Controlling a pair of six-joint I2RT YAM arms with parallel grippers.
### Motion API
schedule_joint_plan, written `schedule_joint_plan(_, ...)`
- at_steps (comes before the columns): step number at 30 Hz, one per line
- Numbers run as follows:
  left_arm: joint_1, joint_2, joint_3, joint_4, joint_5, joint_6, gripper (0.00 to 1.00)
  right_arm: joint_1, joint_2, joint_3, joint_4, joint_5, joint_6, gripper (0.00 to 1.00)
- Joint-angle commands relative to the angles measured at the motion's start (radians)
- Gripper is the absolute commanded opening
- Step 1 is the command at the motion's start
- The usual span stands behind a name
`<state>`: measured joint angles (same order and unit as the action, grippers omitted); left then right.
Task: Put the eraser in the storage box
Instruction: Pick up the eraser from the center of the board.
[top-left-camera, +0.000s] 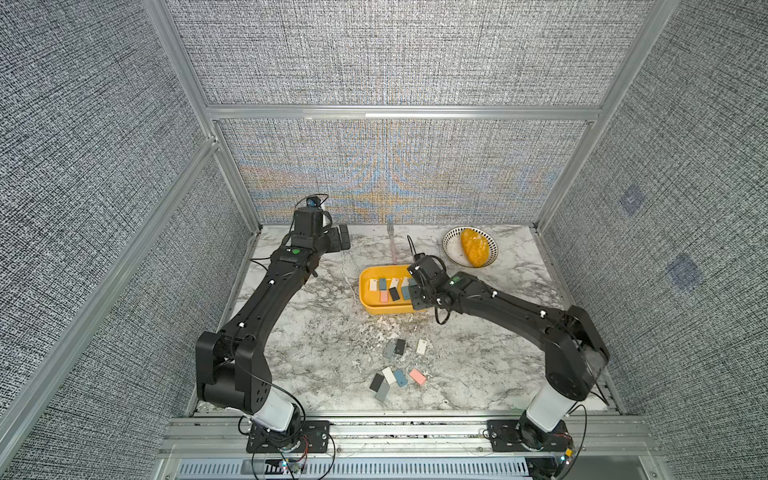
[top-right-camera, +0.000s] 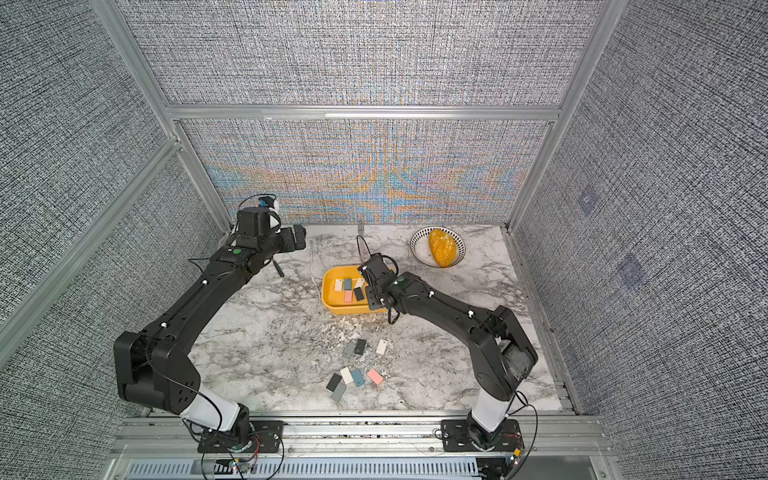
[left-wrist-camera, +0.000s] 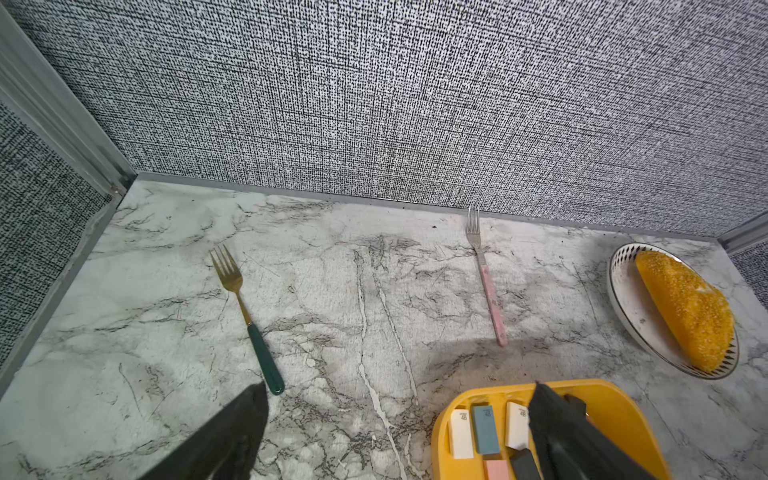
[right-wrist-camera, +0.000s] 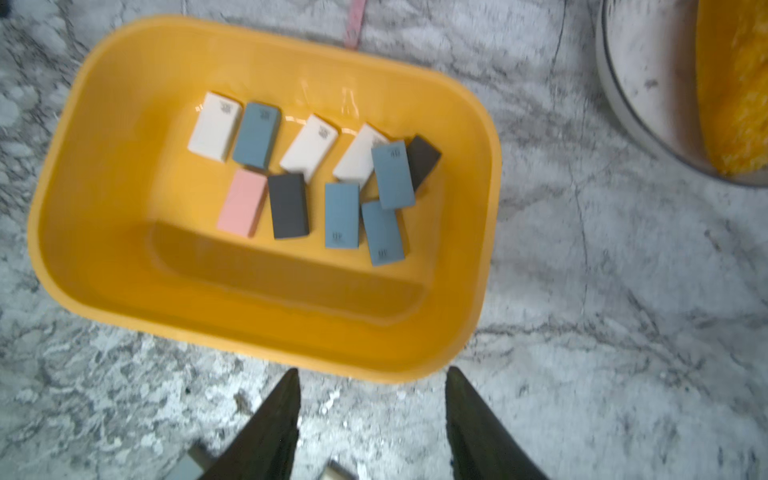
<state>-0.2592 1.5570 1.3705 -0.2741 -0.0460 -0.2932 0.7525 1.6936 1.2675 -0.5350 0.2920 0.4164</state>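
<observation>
Marble table (top-left-camera: 316, 340), grey walls. Both top views: right gripper (top-left-camera: 417, 296) hanging over storage box (top-left-camera: 365, 299); left gripper (top-left-camera: 338, 241) far off, spread wide, empty. Risk: right one swinging low could be bumping box rim, spilling it. Eight loose erasers (top-left-camera: 400, 378) lying in front of it. Left wrist: two forks (left-wrist-camera: 484, 274), one bowl (left-wrist-camera: 623, 299) ahead. Right wrist: fingers (right-wrist-camera: 274, 424) gaping, gripping nothing; ten boxed erasers (right-wrist-camera: 341, 216) lying ahead: four blue, three white, two black, one pink.

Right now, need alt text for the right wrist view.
A yellow storage box on a marble table holds ten erasers: four blue, three white, two dark, one pink. The right gripper points toward it, jaws apart and empty; a white bowl shows partly at one corner.
</observation>
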Motion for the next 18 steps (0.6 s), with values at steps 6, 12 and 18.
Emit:
schedule_joint_plan(6,0.003,-0.016,-0.005,0.057,0.040,-0.023,1.00,0.077,-0.078,-0.168,-0.048,-0.065,0.200,0.57)
schedule_joint_plan(12,0.003,-0.027,-0.023,0.063,0.043,-0.029,1.00,0.115,-0.084,-0.237,-0.008,-0.128,0.264,0.57)
schedule_joint_plan(18,0.003,-0.033,-0.033,0.065,0.043,-0.027,1.00,0.140,-0.061,-0.250,-0.001,-0.145,0.285,0.57)
